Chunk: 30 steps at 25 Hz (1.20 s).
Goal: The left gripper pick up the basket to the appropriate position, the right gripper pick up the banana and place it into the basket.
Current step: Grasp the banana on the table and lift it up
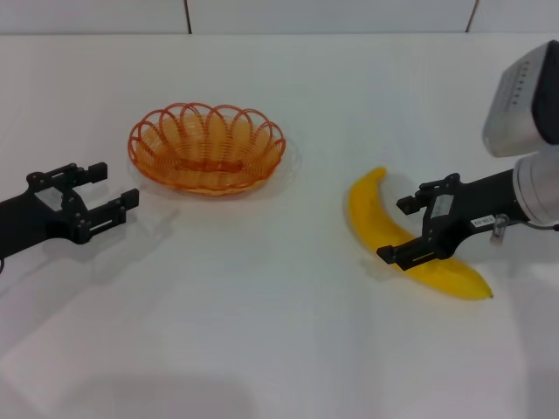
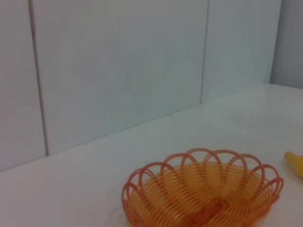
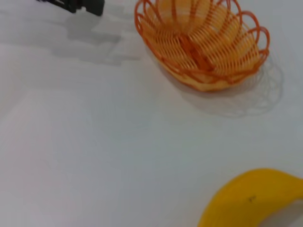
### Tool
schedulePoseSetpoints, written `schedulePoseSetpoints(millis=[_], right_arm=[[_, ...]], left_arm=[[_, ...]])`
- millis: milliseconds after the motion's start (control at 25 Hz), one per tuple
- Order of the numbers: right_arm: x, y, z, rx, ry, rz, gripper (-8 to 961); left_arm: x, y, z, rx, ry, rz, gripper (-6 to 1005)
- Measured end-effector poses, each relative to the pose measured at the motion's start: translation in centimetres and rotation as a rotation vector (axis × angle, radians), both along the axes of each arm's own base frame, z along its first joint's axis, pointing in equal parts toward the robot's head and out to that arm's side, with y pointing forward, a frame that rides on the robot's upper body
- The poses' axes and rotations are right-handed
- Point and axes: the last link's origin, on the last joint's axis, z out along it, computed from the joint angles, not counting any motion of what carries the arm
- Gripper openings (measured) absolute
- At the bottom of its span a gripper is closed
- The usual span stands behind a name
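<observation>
While both arms sit low over the white table (image 1: 262, 332), we log the head view first. Right gripper (image 1: 406, 229) straddles the banana (image 1: 384, 231), fingers spread to either side of its middle and not yet pinched. Banana's long axis runs from 11 o'clock, the tip nearest the basket, to 5 o'clock, the blossom end; the gripper comes in from 3 o'clock, crossing that axis. We judge closing is the next call.

Left gripper (image 1: 109, 194) also hangs open, empty, with the basket (image 1: 207, 148) at its 1 o'clock, near but apart. Basket sits on the table and is empty.

Left wrist view: basket rim (image 2: 203, 189) close ahead, banana tip (image 2: 295, 163) at its far side.

Right wrist view: banana (image 3: 255, 198) immediately below the camera, basket (image 3: 203, 42) beyond, left gripper (image 3: 80, 4) farther off.
</observation>
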Motion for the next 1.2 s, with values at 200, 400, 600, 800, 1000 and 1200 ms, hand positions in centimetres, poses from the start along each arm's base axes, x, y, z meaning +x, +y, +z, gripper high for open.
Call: schedulePoseSetpoints(millis=[200, 400, 600, 800, 1000, 1200], right_arm=[[-0.8, -0.1, -0.4, -0.013, -0.056, 0.010, 886], [-1.2, -0.2, -0.8, -0.028, -0.091, 0.017, 885], [-1.3, -0.2, -1.0, -0.031, -0.093, 0.017, 884], [-1.0, 0.1, -1.1, -0.030, -0.103, 0.010, 885], [-0.7, 0.1, -1.2, -0.029, -0.116, 0.005, 886], [-0.5, 0.2, -1.2, -0.023, -0.120, 0.000, 884]], left_arm=[[0.1, 0.1, -0.1, -0.004, 0.002, -0.005, 664], [0.2, 0.1, -0.2, -0.006, 0.001, -0.008, 664], [0.3, 0.1, -0.2, -0.006, 0.000, -0.008, 664], [0.4, 0.3, -0.2, -0.003, -0.002, -0.011, 664], [0.5, 0.3, -0.3, -0.006, -0.003, -0.015, 664], [0.5, 0.4, -0.3, -0.004, -0.005, -0.013, 664]])
